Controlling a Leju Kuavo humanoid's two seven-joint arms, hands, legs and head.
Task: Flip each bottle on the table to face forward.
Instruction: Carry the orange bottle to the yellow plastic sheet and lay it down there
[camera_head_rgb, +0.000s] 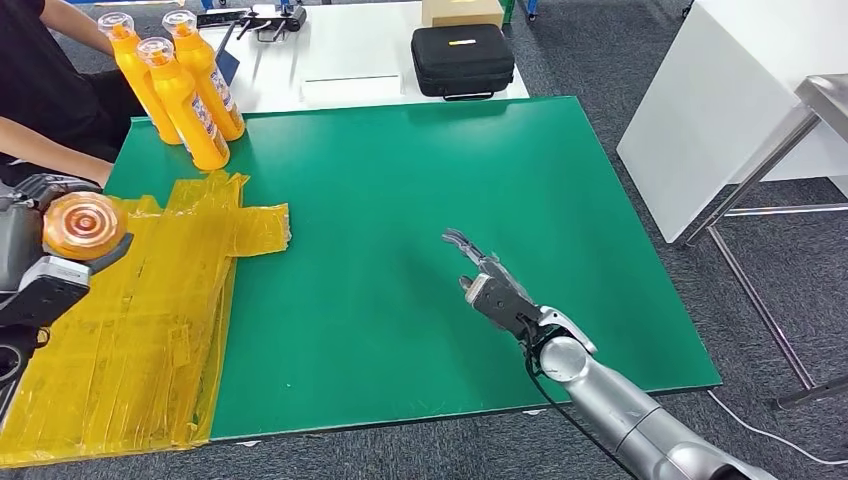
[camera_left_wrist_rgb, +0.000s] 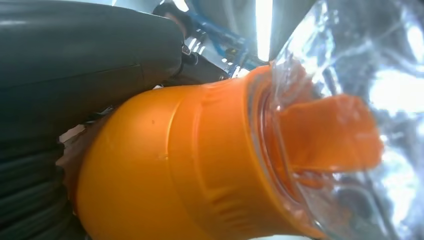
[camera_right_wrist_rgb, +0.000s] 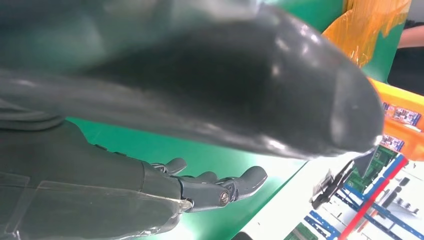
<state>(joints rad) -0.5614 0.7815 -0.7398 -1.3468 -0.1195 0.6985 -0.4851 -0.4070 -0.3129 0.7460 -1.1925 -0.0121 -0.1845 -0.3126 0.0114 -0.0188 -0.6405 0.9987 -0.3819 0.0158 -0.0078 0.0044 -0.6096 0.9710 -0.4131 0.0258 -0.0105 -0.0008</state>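
Observation:
My left hand (camera_head_rgb: 40, 270) grips an orange bottle (camera_head_rgb: 84, 226) at the table's left edge, its clear cap pointing up toward the head camera. The left wrist view shows that bottle's orange shoulder (camera_left_wrist_rgb: 165, 170) and clear cap (camera_left_wrist_rgb: 350, 125) up close, with my hand (camera_left_wrist_rgb: 75, 65) wrapped beside it. Three more orange bottles (camera_head_rgb: 185, 95) stand upright at the far left of the green mat (camera_head_rgb: 420, 220). My right hand (camera_head_rgb: 492, 285) hovers open over the mat's front middle, fingers (camera_right_wrist_rgb: 225, 185) spread and holding nothing.
A patch of yellow tape (camera_head_rgb: 150, 310) covers the mat's left part. A black case (camera_head_rgb: 462, 60) and a cardboard box (camera_head_rgb: 462, 12) lie on the white table behind. A person's arm (camera_head_rgb: 50, 140) rests at the far left. A white table (camera_head_rgb: 740, 110) stands to the right.

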